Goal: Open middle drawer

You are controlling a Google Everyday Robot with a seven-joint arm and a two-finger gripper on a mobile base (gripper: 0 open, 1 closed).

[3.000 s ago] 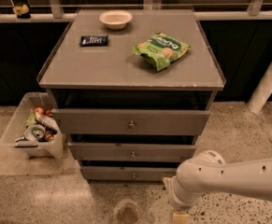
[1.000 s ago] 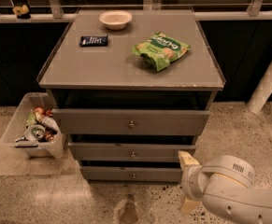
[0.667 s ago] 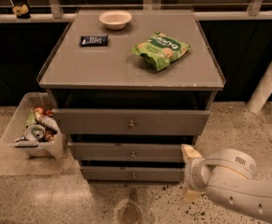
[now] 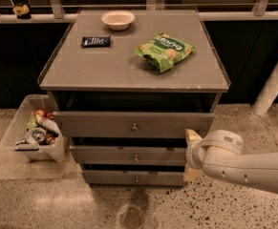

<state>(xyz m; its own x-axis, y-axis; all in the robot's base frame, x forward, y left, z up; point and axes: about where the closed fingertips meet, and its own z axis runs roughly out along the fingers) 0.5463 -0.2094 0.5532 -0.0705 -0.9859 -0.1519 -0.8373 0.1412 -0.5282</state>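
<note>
Reaching step, no pulling yet: gripper [image 4: 192, 154] low at the right end of the middle drawer [image 4: 110, 155], second of three in the grey cabinet [image 4: 105, 66], jaws spread wide and empty, little round knob [image 4: 135, 158] well off to their left, so next probably sliding left to pinch that knob.

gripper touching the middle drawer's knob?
Apart. The camera view shows the gripper, fingers open, at the right end of the middle drawer, with bare grey front between it and the knob.
</note>
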